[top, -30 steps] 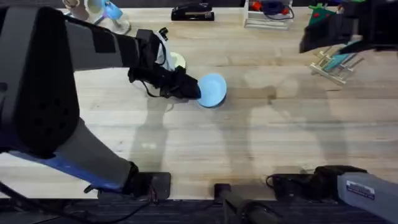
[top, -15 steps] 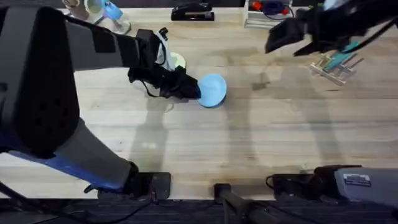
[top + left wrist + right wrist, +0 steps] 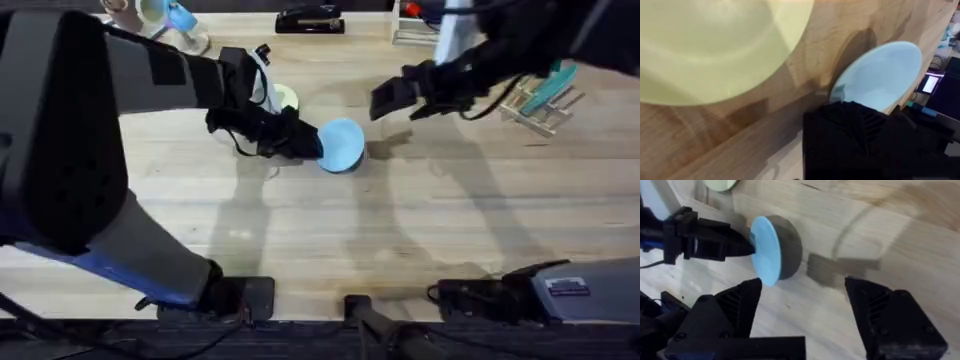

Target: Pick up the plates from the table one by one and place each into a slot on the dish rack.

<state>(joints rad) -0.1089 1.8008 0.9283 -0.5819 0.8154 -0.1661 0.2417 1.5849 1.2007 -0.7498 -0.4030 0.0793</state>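
Observation:
The light blue plate [image 3: 343, 145] stands tilted on its edge on the table [image 3: 400, 220], near the middle. My left gripper [image 3: 312, 142] is shut on its left rim. The left wrist view shows a black finger [image 3: 855, 132] over that blue plate [image 3: 880, 75], with the cream-yellow plate [image 3: 715, 45] flat close by. In the overhead view the cream plate [image 3: 287, 98] peeks out behind the left arm. My right gripper [image 3: 388, 100] hovers open to the right of the blue plate, holding nothing. Its wrist view shows the blue plate [image 3: 765, 250] ahead of the right gripper [image 3: 805, 325]. The dish rack [image 3: 540, 105] sits back right.
A teal item [image 3: 556, 85] stands in the rack. A black stapler [image 3: 310, 20] and a white holder [image 3: 430, 28] lie along the back edge, with cups [image 3: 160, 12] at the back left. The table's front half is bare wood.
My right arm has swung left from over the dish rack toward the blue plate. The left arm and the blue plate have stayed where they were.

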